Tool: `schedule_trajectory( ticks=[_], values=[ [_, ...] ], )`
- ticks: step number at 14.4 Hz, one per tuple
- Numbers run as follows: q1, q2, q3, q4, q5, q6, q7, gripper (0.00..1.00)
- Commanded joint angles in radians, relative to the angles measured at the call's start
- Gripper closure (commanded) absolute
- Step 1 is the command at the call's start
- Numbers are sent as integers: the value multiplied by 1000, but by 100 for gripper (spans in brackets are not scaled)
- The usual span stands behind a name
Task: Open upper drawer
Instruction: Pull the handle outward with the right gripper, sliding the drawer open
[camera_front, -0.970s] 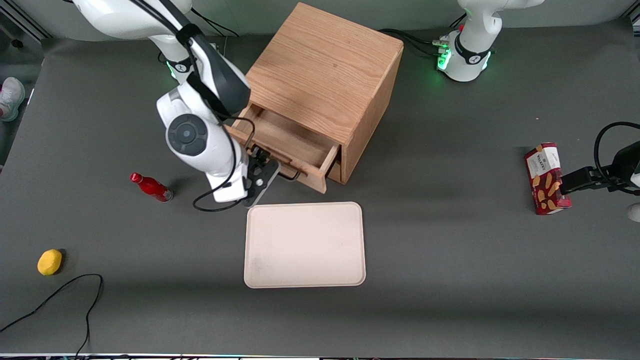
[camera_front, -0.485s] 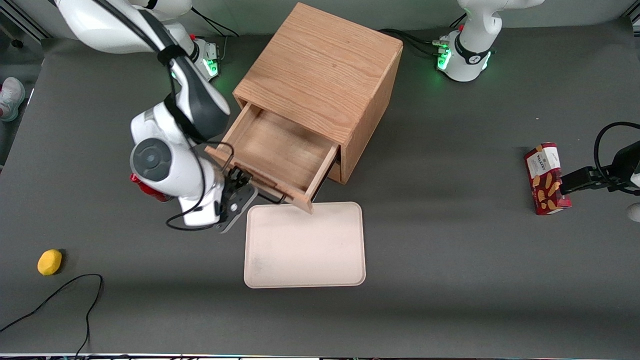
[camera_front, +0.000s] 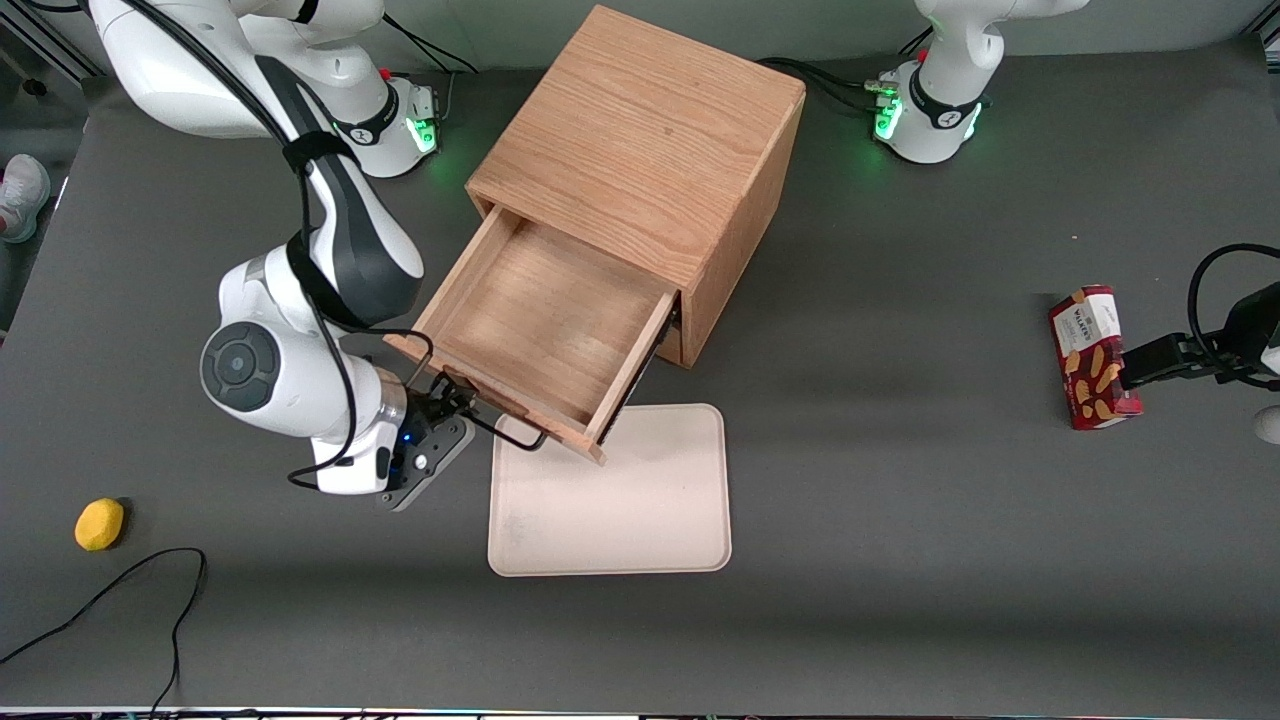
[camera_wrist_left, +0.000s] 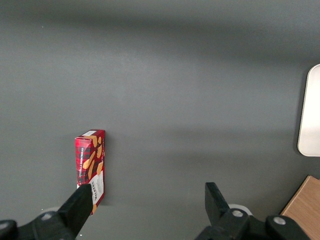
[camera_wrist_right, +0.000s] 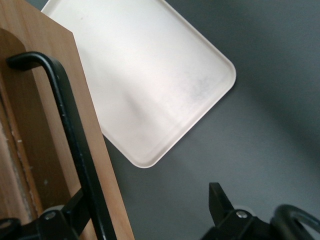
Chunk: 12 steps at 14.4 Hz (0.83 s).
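Note:
The upper drawer (camera_front: 530, 320) of the wooden cube cabinet (camera_front: 640, 130) stands pulled far out, and its inside is bare. Its front overhangs a corner of the tray. The black wire handle (camera_front: 510, 432) runs along the drawer front. My right gripper (camera_front: 447, 400) is at the handle's end toward the working arm. In the right wrist view the gripper (camera_wrist_right: 145, 212) is open, its fingers wide apart, and the handle bar (camera_wrist_right: 75, 135) passes just inside one finger (camera_wrist_right: 70, 217). The bottom drawer is hidden under the open one.
A cream tray (camera_front: 610, 500) lies on the table, nearer the front camera than the cabinet; it also shows in the right wrist view (camera_wrist_right: 150, 75). A yellow lemon (camera_front: 99, 524) and a black cable (camera_front: 120, 590) lie toward the working arm's end. A red cookie box (camera_front: 1090, 357) lies toward the parked arm's end.
The upper drawer has slid much farther out toward the front camera. My gripper moved with its handle. The arm now hides the red bottle.

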Motion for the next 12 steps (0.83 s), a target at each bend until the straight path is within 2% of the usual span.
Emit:
schedule_trajectory(
  ticks=[1, 5, 7, 9, 10, 12],
  values=[
    [9, 21, -36, 56, 22, -9, -23, 0],
    [12, 4, -62, 88, 22, -12, -14, 0],
    [12, -6, -61, 120, 28, -76, -11, 0],
    [12, -35, -67, 156, 114, -148, -12, 0],
    [11, -63, -71, 157, 117, -164, -14, 0],
    [9, -121, -155, 154, 129, -218, -11, 0]
  ],
)
